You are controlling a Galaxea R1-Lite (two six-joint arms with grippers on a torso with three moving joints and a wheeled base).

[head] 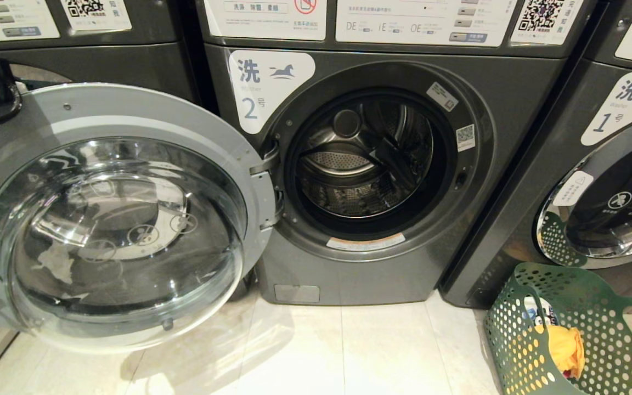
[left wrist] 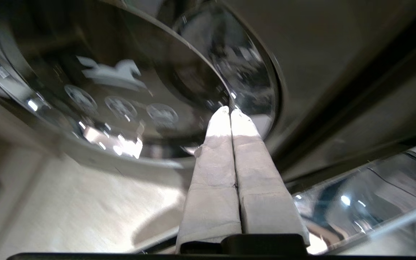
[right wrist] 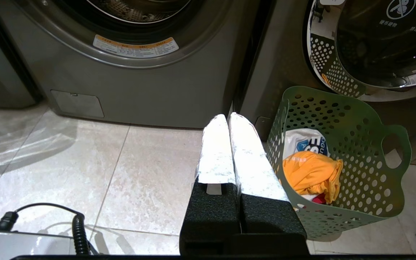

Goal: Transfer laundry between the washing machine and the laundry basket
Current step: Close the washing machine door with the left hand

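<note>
Perforated green plastic laundry basket (head: 596, 307)

A self-service laundromat.
Grey front-loading washing machines (head: 371, 164) stand side by side, each with a numbered label (head: 264, 90), instruction panels (head: 420, 22) and QR codes (head: 541, 13); a green laundry basket (head: 596, 307) sits on the tiled floor (head: 321, 351).

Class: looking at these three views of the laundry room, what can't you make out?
- Green perforated plastic laundry basket: head view, cut off by the frame's edge.
- Clothes under the orange garment: right wrist view, buried.
- Grey washing machine's steel drum floor: head view, hidden behind the door rim.
</note>
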